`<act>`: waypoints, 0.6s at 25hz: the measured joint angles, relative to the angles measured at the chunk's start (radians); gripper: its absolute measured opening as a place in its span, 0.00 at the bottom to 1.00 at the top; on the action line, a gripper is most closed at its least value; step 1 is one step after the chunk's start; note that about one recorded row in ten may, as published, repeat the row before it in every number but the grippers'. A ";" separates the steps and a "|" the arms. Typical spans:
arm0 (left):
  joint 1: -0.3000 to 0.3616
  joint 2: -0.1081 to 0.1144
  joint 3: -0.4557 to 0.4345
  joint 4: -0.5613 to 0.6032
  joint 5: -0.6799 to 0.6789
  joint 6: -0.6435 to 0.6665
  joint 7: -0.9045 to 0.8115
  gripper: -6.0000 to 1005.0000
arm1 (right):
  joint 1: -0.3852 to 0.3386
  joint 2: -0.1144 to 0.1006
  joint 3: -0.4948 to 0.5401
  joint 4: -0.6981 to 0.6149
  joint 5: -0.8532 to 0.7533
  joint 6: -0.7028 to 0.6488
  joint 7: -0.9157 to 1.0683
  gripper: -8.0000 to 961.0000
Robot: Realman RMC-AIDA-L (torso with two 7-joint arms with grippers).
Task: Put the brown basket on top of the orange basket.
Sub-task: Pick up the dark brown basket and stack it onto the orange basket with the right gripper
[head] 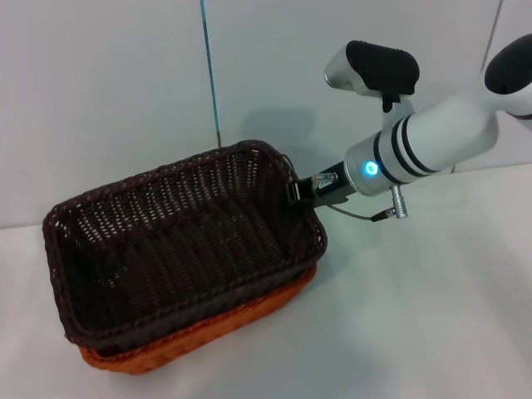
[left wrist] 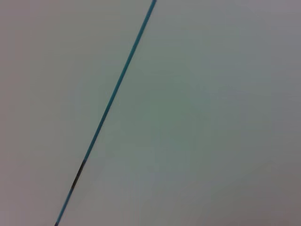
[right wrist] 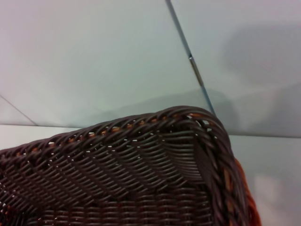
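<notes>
Brown basket (head: 179,249) sits nested in/on the orange basket (head: 208,332), centre-left of the head frame, both on the white worktop (head: 416,332). Orange shows only as a strip along the lower and right edge under the brown one, so the stack looks basically made.

Right gripper (head: 301,193) is at the brown basket's right-hand short rim, just right of frame centre, arm coming in from upper right. It looks clamped on the rim, one finger inside, one outside, but the jaw gap isn't clearly visible; I read it as closed on the braid. Right wrist view shows the brown rim corner close up w/ a sliver of orange at lower right of that frame, consistent w/ nesting.

Left gripper isn't in view; the left wrist cam sees only a blank wall w/ a thin blue line, so presumably parked.

Step in hand, my read: seat + release.
- Check the brown basket is fully down and square. The orange strip looks wider at the lower right, so it may be slightly skewed or tilted.
- Open the jaws fully before any retreat.
- Retreat up and back along the arm axis, not sideways, else the finger drags the rim and tips the stack.
- Risk: finger snagging in the open weave.
</notes>
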 joint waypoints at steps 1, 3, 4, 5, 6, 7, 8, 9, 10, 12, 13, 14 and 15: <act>0.000 0.000 0.001 0.000 0.000 0.000 0.000 0.85 | 0.000 0.000 0.000 -0.003 0.000 -0.006 0.000 0.15; 0.000 0.000 0.001 0.000 0.000 0.000 0.000 0.85 | 0.000 0.000 0.000 -0.010 -0.001 -0.014 0.000 0.15; 0.000 0.000 0.001 0.000 0.000 0.000 0.000 0.85 | -0.001 0.000 0.000 -0.013 -0.001 -0.018 -0.001 0.15; 0.000 0.000 0.002 0.000 0.000 0.000 0.000 0.85 | -0.001 -0.001 0.000 -0.015 -0.001 -0.019 -0.001 0.16; 0.000 0.000 0.002 0.000 0.000 -0.001 -0.001 0.85 | -0.002 -0.001 0.000 -0.015 -0.001 -0.021 -0.001 0.16; 0.000 0.000 0.001 0.000 0.000 -0.001 -0.001 0.85 | -0.003 -0.001 0.000 -0.015 -0.001 -0.023 -0.001 0.16; 0.000 0.000 0.001 0.000 0.000 -0.001 -0.001 0.85 | -0.005 -0.001 0.000 -0.016 -0.001 -0.027 -0.001 0.16; 0.000 0.000 0.001 0.000 0.000 -0.001 -0.001 0.85 | -0.006 -0.001 0.000 -0.017 -0.002 -0.029 -0.001 0.16; 0.000 -0.001 0.001 0.000 0.000 -0.002 -0.001 0.85 | -0.007 -0.001 0.000 -0.025 -0.003 -0.040 -0.001 0.16; 0.000 -0.001 0.001 0.000 0.000 -0.003 -0.001 0.85 | -0.007 -0.001 0.000 -0.032 -0.004 -0.045 -0.002 0.16; 0.000 -0.001 0.001 0.000 0.000 -0.004 -0.002 0.85 | -0.007 -0.001 0.000 -0.037 -0.004 -0.052 -0.002 0.16; 0.000 -0.001 0.001 0.000 0.000 -0.004 -0.002 0.85 | -0.007 -0.001 0.000 -0.044 -0.005 -0.060 -0.005 0.16; 0.000 -0.001 0.001 0.000 0.000 -0.004 -0.002 0.85 | -0.007 -0.001 0.000 -0.052 -0.004 -0.067 -0.008 0.16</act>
